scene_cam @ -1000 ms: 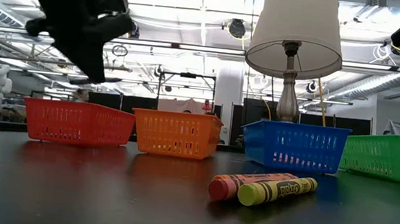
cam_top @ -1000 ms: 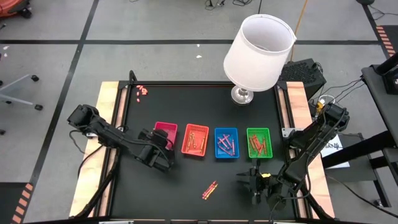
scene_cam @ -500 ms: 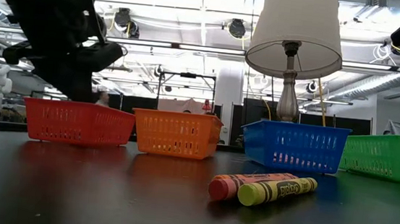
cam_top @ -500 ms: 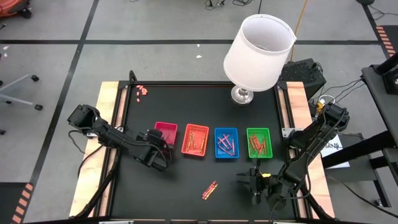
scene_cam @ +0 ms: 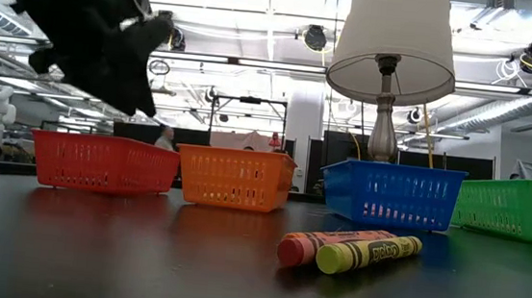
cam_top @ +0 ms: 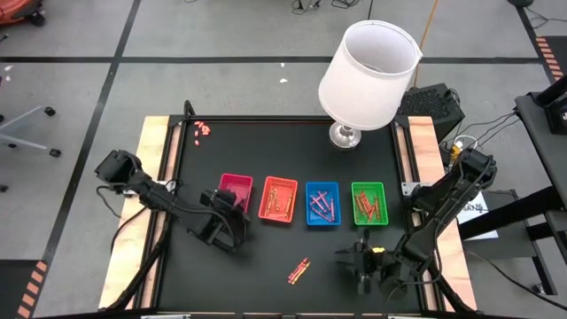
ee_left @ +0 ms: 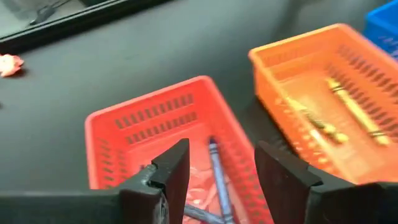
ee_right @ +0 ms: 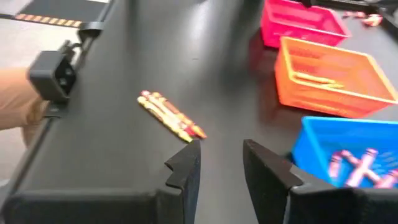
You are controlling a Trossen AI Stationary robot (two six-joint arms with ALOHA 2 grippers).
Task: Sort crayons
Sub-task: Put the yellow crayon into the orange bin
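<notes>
1. left gripper [cam_top: 232, 223] released, empty, just in front of red tray [cam_top: 236, 189]
2. right gripper [cam_top: 352, 259] released, well right of red tray
3. loose crayons [cam_top: 299, 269] on table between grippers, others in trays

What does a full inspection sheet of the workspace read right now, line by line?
Surface: black table, wooden side rails.
Job's things: red tray, orange tray, blue tray and green tray in a row, crayons inside; loose crayons lie in front.
Clutter: lamp; pink bits at a far corner.
Grippers: left gripper open, empty, above the red tray; right gripper open, empty, near the loose crayons.
Cables: cables right of the table.
Surroundings: workshop floor; chair.
</notes>
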